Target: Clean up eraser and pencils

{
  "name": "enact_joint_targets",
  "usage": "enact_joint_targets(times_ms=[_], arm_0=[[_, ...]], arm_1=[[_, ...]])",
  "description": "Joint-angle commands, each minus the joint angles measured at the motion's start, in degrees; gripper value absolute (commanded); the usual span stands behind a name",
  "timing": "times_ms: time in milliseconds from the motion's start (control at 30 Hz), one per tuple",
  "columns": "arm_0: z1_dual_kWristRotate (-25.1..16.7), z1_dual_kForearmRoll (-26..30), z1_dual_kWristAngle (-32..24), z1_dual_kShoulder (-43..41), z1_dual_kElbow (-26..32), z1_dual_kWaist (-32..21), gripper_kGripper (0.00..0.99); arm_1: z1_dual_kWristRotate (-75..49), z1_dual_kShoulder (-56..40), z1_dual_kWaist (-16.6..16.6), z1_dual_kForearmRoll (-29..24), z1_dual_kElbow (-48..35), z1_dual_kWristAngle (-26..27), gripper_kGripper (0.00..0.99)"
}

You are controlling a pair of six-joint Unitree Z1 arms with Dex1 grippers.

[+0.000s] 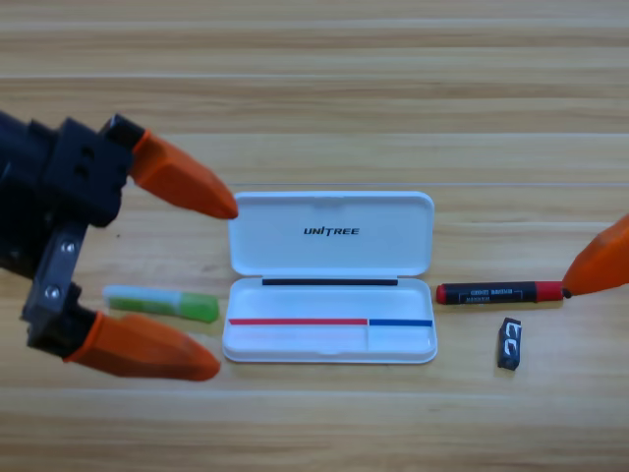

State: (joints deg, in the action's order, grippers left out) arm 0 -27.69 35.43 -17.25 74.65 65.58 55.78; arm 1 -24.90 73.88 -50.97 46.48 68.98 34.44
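The case (332,246) is showing white with black lettering; one pencil (499,292) is showing red with a black labelled middle, the other (162,303) light green with a whitish end; the eraser (509,343) is showing black with white markings, on a light wooden table (314,79) with grain stripes

The wooden table (393,88) carries an open white Unitree case (331,277) at centre, a green pencil (162,304) left of it, a red pencil (501,292) right, and a black eraser (509,343) lower right.
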Motion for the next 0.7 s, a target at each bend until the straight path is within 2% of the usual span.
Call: enact_joint_targets(times_ms=[33,433,500,600,700], arm_0=[[-0.61,0.6,0.2,1.81,-0.19,1.17,0.98],[-0.61,0.69,0.81,2.16,-0.01,1.17,0.98],[-0.61,0.69,1.25,2.16,-0.01,1.17,0.982],[-1.66,0.78,3.62,2.07,0.07,1.17,0.982],[-4.47,2.71,9.34,2.69,2.01,1.17,0.982]], arm_1=[[-0.33,2.94,-1.32,0.28,-1.74,-1.04,0.983],[0.37,2.5,-1.32,0.28,-2.97,-2.27,0.983],[2.31,2.33,-1.32,0.37,-3.24,-5.43,0.983],[7.14,3.38,-1.23,0.37,-3.59,-13.17,0.983],[13.56,6.72,-1.14,0.37,-3.24,-18.79,0.983]])
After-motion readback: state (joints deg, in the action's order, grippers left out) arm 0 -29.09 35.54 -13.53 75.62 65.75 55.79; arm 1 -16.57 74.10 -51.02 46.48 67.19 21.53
